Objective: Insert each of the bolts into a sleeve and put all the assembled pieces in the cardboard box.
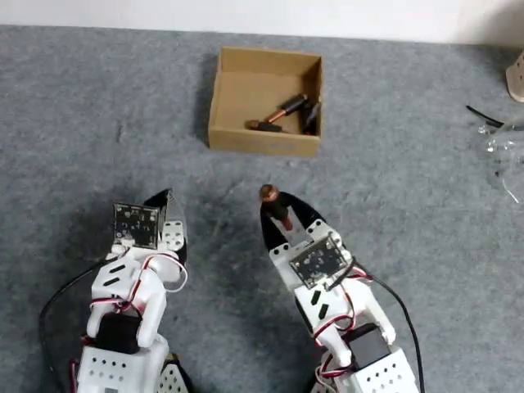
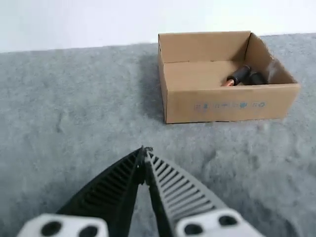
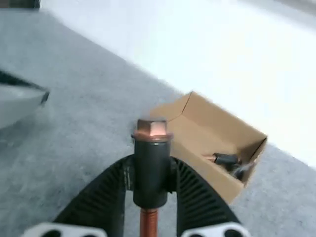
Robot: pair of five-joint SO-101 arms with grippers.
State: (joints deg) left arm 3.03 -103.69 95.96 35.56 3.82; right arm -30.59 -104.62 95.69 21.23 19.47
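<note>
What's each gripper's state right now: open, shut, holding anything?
Left gripper: shut, holding nothing.
Right gripper: shut on a sleeved bolt.

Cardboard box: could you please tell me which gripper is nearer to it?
Right. The right gripper, shut on a sleeved bolt, sits just short of the cardboard box, facing its near wall; the left gripper, shut, lies farther off, diagonally beyond its left corner.
</note>
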